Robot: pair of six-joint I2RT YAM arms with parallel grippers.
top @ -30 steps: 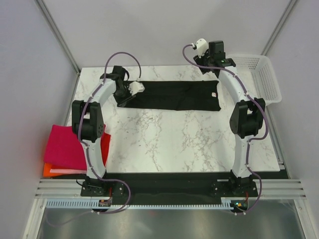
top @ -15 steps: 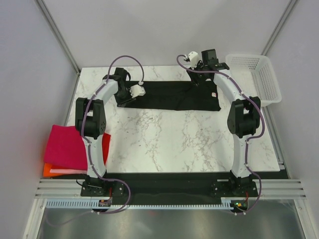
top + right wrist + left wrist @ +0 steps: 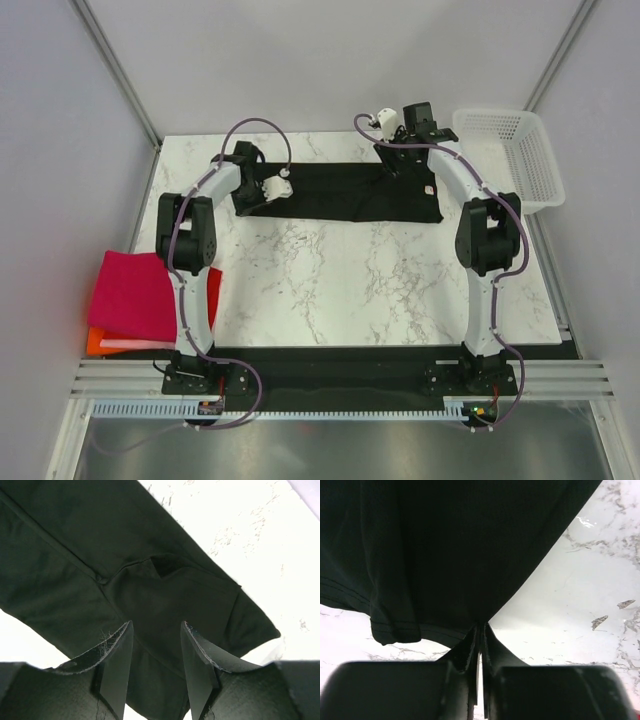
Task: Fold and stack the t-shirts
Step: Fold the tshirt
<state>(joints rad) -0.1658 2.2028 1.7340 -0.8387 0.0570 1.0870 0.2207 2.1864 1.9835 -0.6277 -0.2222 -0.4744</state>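
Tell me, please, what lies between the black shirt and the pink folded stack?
Only bare marble table, as far as it shows, between shirt and stack; the left arm's elbow hangs above that stretch. The top view shows it.

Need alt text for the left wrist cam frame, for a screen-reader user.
The left gripper, fingers pressed together, appears to pinch the near edge of a black t-shirt that fills the upper left of the view. White marble table shows to the right and along the bottom left.
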